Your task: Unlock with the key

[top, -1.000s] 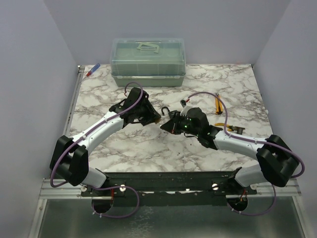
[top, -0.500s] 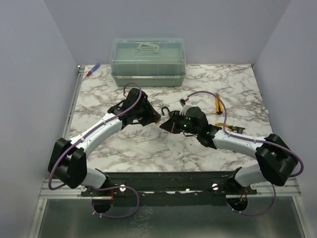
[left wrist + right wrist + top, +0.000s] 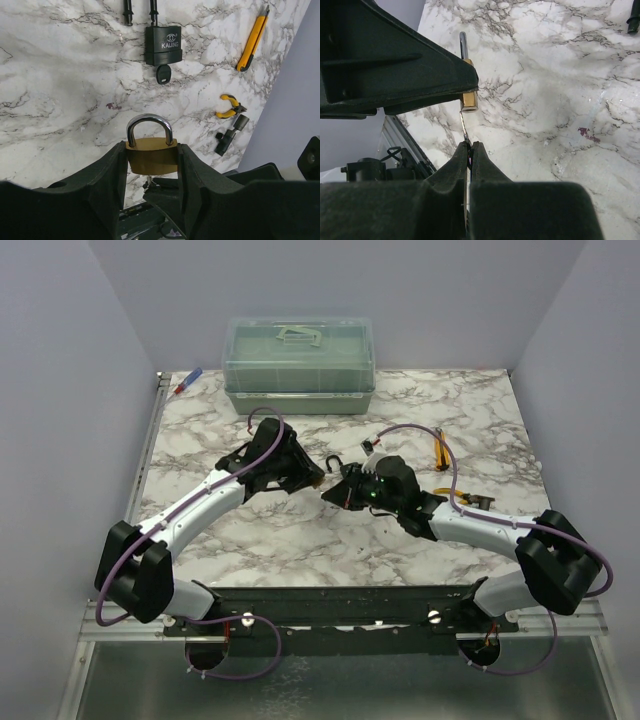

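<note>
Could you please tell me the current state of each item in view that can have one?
The brass padlock: shackle closed, clamped between the jaws of the left gripper.
The key: pinched in the shut right gripper, blade tip at the brass padlock's underside.
The black padlock: shackle open, a second key in its base.
The storage box: lid closed.

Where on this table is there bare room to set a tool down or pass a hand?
Bare table: front strip between the arms; left side near the marker; back right beside the box. Crowded: centre, left hand and right hand at the brass padlock, and by the knife.
</note>
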Controlling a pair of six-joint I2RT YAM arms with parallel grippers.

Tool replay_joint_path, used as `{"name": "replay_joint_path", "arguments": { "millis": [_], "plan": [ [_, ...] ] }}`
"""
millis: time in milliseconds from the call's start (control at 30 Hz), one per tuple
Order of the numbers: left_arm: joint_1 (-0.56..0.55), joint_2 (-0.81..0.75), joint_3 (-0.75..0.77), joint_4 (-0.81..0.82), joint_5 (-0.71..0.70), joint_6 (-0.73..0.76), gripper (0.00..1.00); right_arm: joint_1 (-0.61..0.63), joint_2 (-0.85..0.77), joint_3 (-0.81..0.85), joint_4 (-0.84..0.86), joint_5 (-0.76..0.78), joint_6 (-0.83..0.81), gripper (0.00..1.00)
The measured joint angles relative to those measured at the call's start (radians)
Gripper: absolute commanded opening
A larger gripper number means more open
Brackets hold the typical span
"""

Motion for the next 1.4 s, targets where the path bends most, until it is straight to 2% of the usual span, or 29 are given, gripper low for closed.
{"name": "replay_joint_path", "arguments": {
  "millis": [1400],
  "plan": [
    [0.005,-0.037,-0.048,0.05,-0.001,-0.026,0.0,0.0,-0.003,0.024,-0.039,0.035,-0.011,0.0]
  ]
}}
